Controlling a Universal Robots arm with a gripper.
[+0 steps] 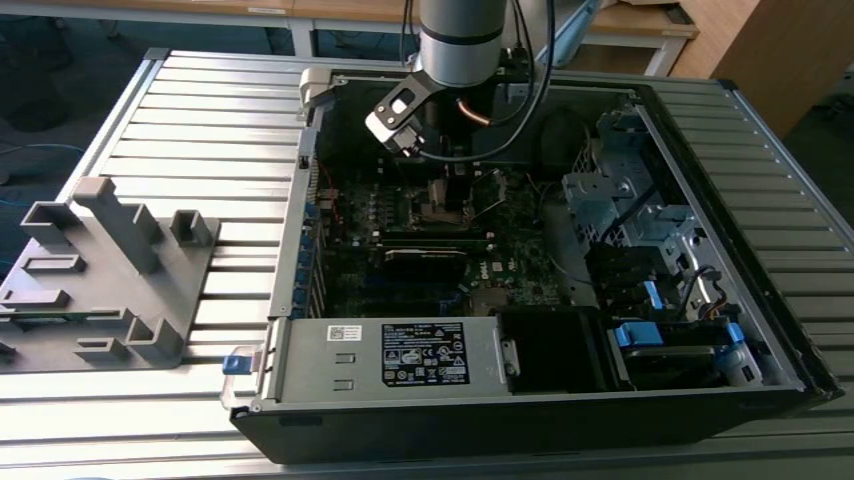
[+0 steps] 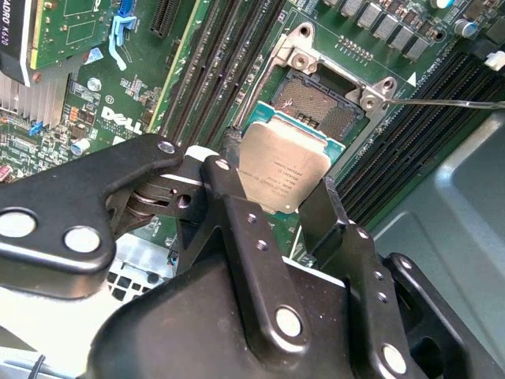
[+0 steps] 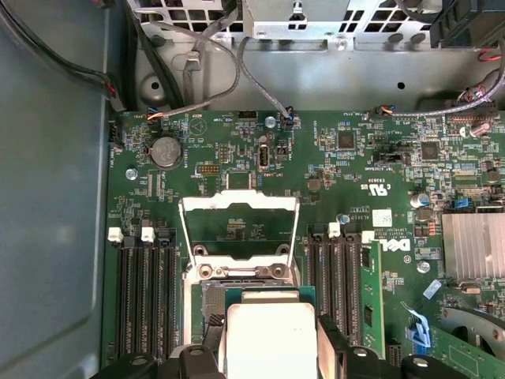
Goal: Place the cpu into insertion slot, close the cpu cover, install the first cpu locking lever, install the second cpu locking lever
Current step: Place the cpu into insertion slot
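While the grey plastic fixture sits off at the exterior view's left on the slatted table, we've got the open computer case further right, with the arm reaching down into it. Over the green motherboard, the gripper is clamped on the cpu, one finger on each edge. The chip hangs partly over the insertion slot, not seated, and we can't tell if it touches. In the first wrist view, the cpu cover stands flipped open just past the slot. A metal drive cage sits furthest right.
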